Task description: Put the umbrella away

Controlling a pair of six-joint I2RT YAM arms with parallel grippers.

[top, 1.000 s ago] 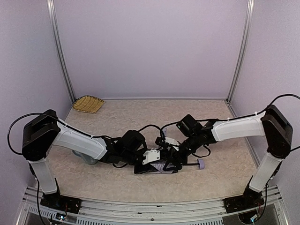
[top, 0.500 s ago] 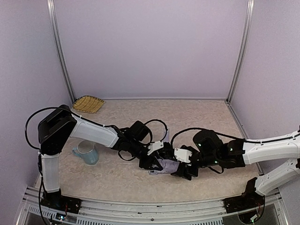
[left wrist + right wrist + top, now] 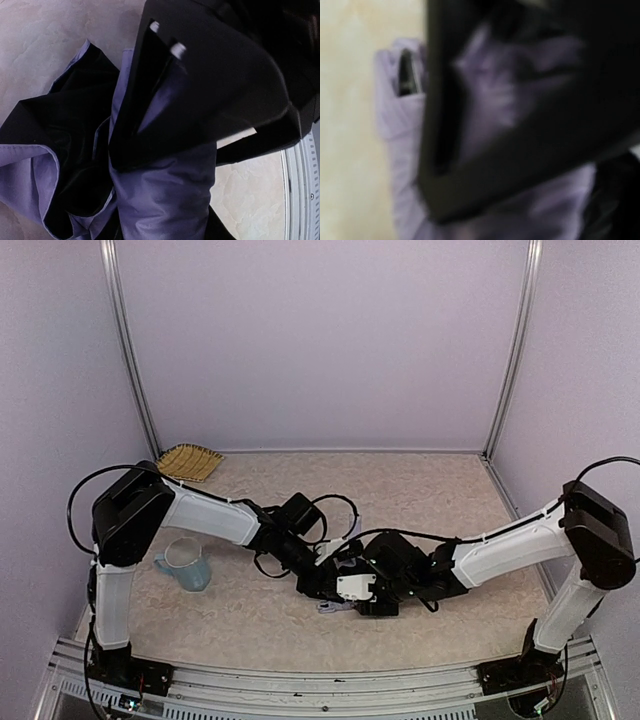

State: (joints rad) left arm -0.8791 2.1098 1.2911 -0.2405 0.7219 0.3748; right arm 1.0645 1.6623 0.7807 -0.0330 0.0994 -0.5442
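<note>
- The umbrella (image 3: 330,606) lies on the table (image 3: 420,490), in the middle from left to right and toward the near edge, mostly hidden under the two grippers
- In the left wrist view it is a crumpled bundle: pale lavender fabric (image 3: 165,195) rolled at the centre, black lining (image 3: 65,150) spilling out to the left
- Neither its shaft nor its handle can be made out
- The left gripper (image 3: 322,585) reaches in from the left and is clamped on the lavender bundle, its black finger (image 3: 215,90) pressed along the fabric
- The right gripper (image 3: 362,592) comes in from the right, low over the same bundle and just beside the left one
- The right wrist view is blurred: a dark finger (image 3: 530,150) lies over lavender cloth, and I cannot tell whether that gripper is apart or together
- A pale blue mug (image 3: 186,562) stands upright on the left, near the left arm and well apart from the umbrella
- A woven tray (image 3: 188,461) sits in the far left corner
</note>
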